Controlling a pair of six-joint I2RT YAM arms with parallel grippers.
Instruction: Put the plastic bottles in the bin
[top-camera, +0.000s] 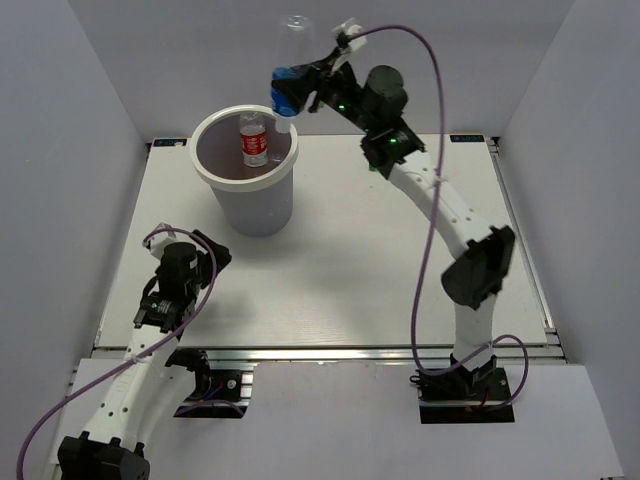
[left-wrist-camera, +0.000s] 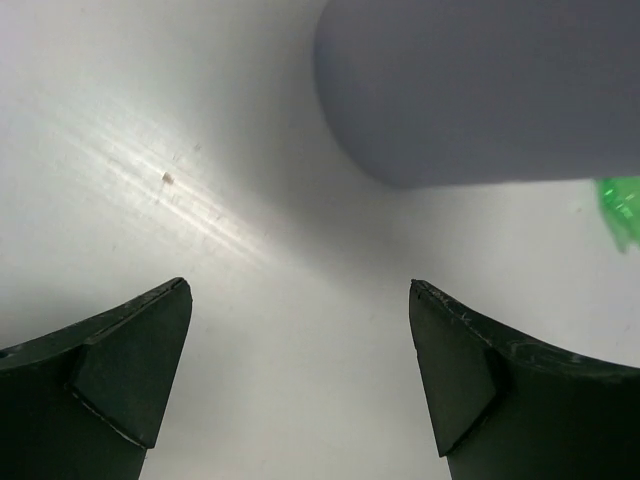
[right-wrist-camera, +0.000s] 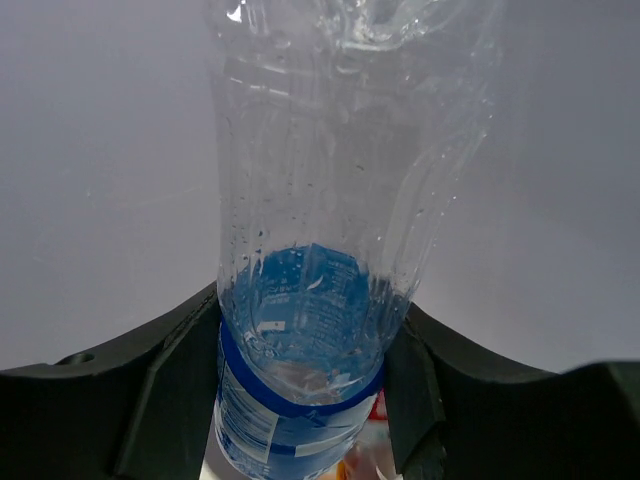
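The white bin (top-camera: 205, 170) stands at the back left of the table. A clear bottle with a red label (top-camera: 254, 143) stands inside it. My right gripper (top-camera: 290, 92) is shut on a clear bottle with a blue label (top-camera: 291, 60), held above the bin's right rim with its cap end down. In the right wrist view that bottle (right-wrist-camera: 320, 300) fills the space between the fingers (right-wrist-camera: 150, 400). My left gripper (top-camera: 152, 312) is open and empty low over the table at the front left. The left wrist view shows the bin's wall (left-wrist-camera: 480, 90) and a scrap of green (left-wrist-camera: 622, 208) at the right edge.
White walls enclose the table on the left, back and right. The table's metal front rail (top-camera: 330, 352) runs between the two arm bases. The right arm (top-camera: 440, 210) reaches diagonally across the right half of the table.
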